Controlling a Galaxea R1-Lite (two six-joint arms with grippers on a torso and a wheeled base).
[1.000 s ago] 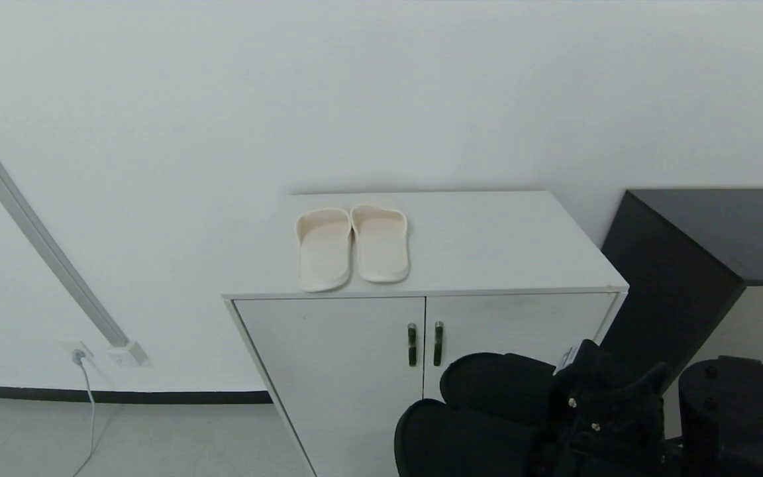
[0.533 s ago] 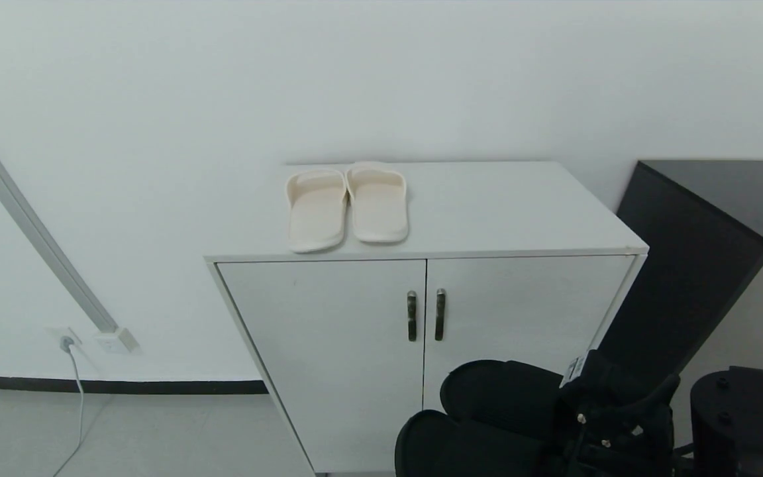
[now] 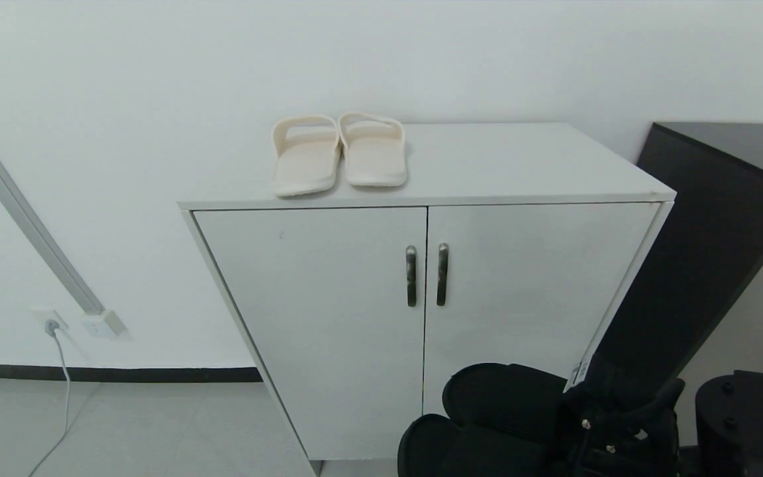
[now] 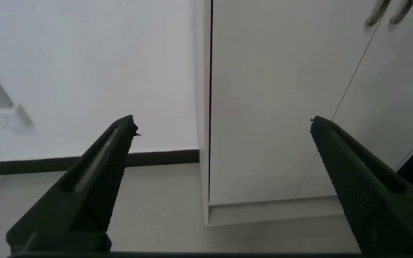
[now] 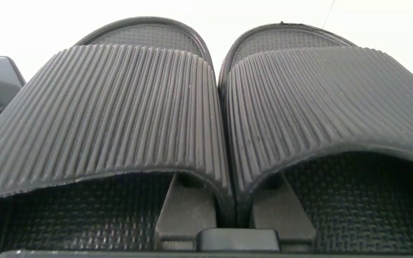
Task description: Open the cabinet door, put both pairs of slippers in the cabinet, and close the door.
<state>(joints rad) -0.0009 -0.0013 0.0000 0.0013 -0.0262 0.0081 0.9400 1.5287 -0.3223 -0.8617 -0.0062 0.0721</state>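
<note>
The white cabinet (image 3: 328, 318) stands against the wall with both doors closed. Its two metal handles (image 3: 426, 275) meet at the centre. A cream pair of slippers (image 3: 338, 152) lies on its top, near the left front edge. A black pair of slippers (image 3: 487, 414) hangs low in front of the right door, with my right gripper (image 3: 573, 424) shut on it. In the right wrist view its fingers (image 5: 185, 211) reach under the ribbed straps of the black slippers (image 5: 120, 107). My left gripper (image 4: 222, 125) is open and holds nothing, low near the cabinet's left front corner (image 4: 210, 143).
A tall dark cabinet (image 3: 706, 232) stands right beside the white one. A wall socket with a cable (image 3: 50, 326) and a slanted grey trunking (image 3: 24, 212) are on the wall to the left. Bare grey floor (image 3: 156, 430) lies left of the cabinet.
The head camera has dropped, so the cabinet sits higher and larger in the picture and its front shows more. The black slippers stay in my right gripper.
</note>
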